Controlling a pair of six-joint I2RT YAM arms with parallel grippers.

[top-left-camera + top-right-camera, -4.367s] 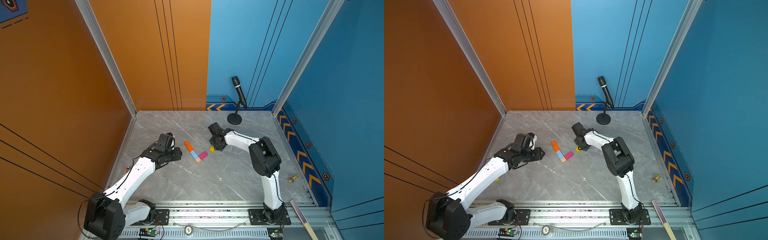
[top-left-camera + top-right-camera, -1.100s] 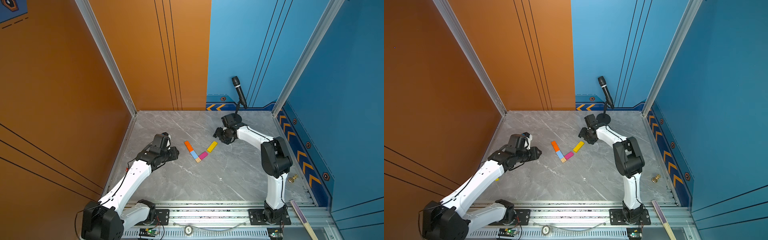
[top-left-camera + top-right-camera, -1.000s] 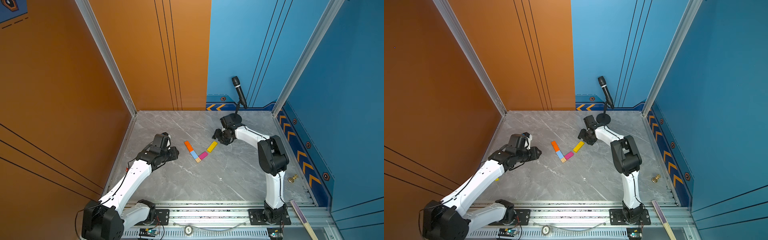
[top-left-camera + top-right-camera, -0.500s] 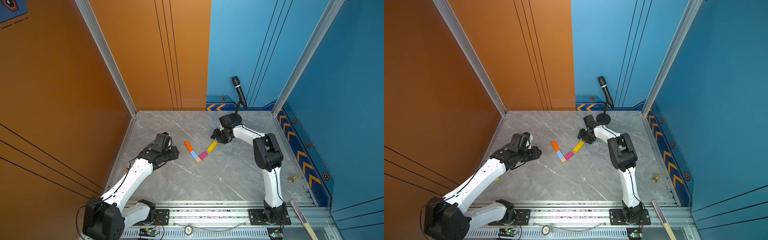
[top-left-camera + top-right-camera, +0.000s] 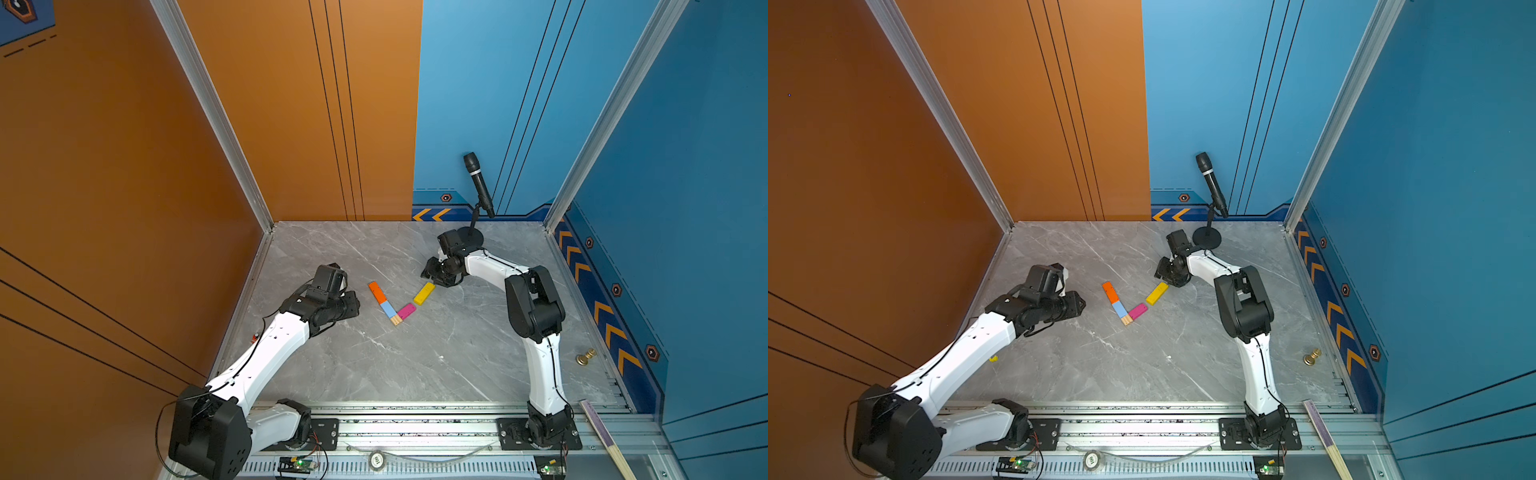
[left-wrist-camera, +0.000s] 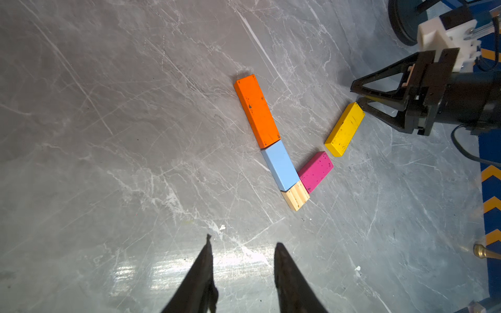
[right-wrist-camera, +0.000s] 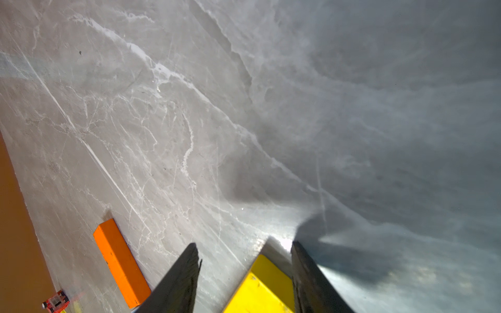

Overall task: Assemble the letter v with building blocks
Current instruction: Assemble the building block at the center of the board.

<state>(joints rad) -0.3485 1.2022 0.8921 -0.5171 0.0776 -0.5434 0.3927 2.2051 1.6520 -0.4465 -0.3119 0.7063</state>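
Building blocks [image 6: 280,165] orange, light-blue, magenta, yellow, pale striped wood; tabletop [image 6: 108,135] grey, white-veined.

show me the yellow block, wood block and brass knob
yellow block [image 6: 344,129], left wrist view, centre of top face
wood block [image 6: 295,199], left wrist view, centre of top face
brass knob [image 5: 585,356], in a top view, its middle
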